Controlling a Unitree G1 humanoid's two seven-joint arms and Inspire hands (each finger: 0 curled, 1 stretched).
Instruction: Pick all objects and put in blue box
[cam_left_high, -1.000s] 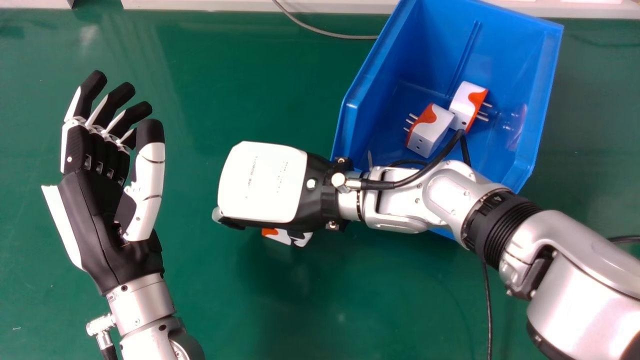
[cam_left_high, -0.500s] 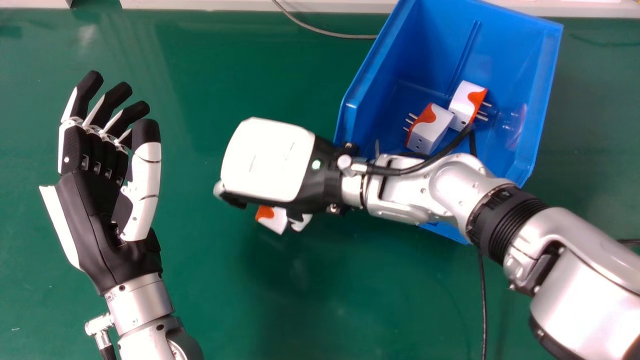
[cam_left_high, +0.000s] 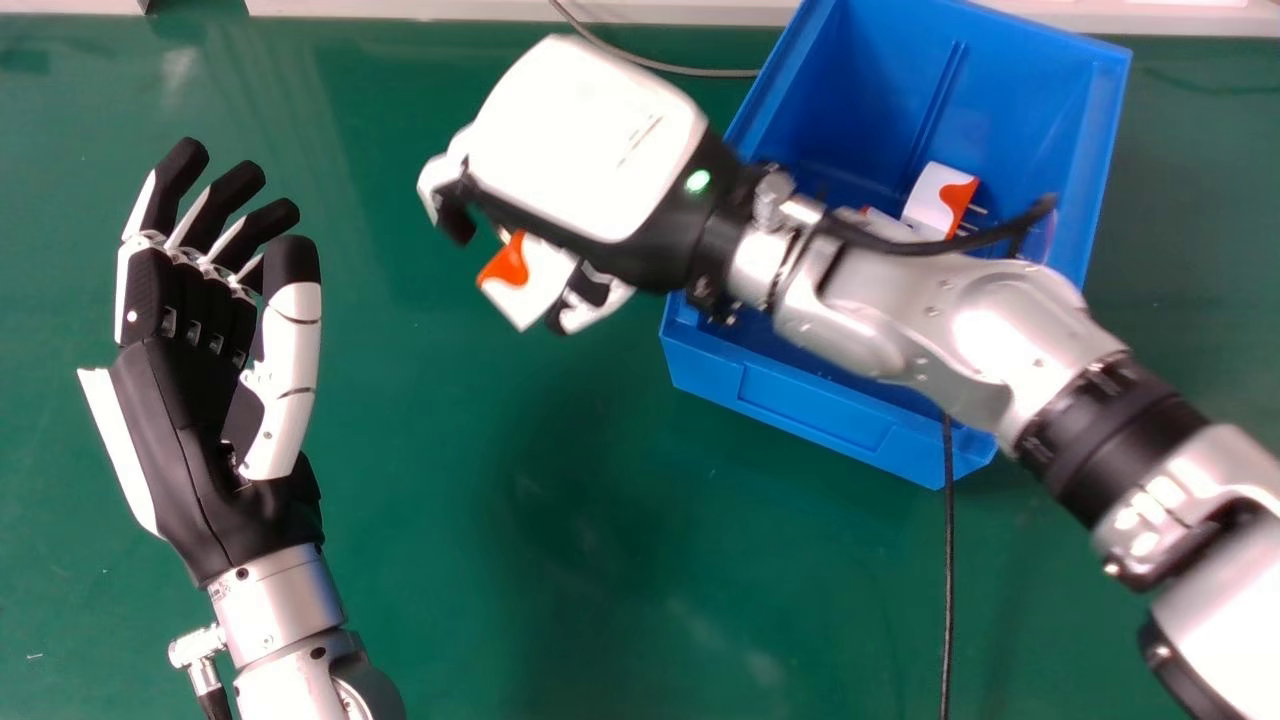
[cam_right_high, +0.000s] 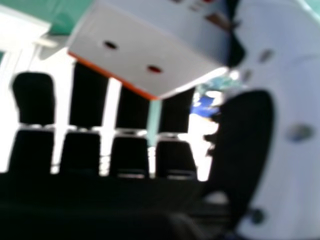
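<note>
My right hand (cam_left_high: 590, 140) is above the table, left of the blue box (cam_left_high: 820, 400) in the head view, its fingers curled round a white and orange plug adapter (cam_left_high: 535, 285). In the right hand view that adapter (cam_right_high: 145, 45) is held between the fingers and thumb of my right hand (cam_right_high: 280, 130). Inside the box lies another white and orange adapter (cam_left_high: 930, 200); a second one (cam_left_high: 885, 222) beside it is mostly hidden behind my right arm. My left hand (cam_left_high: 200, 430) stays open and empty at the head view's left, palm facing sideways.
The green table (cam_left_high: 420, 560) surrounds the box. A grey cable (cam_left_high: 660, 68) runs along the table's far side to the box, and a black cable (cam_left_high: 948, 600) hangs below my right arm. A pale ledge (cam_left_high: 500, 10) borders the far edge.
My right hand has risen and moved toward the table's far side, carrying the adapter with it. More of the box's near wall shows. The left hand has barely moved.
</note>
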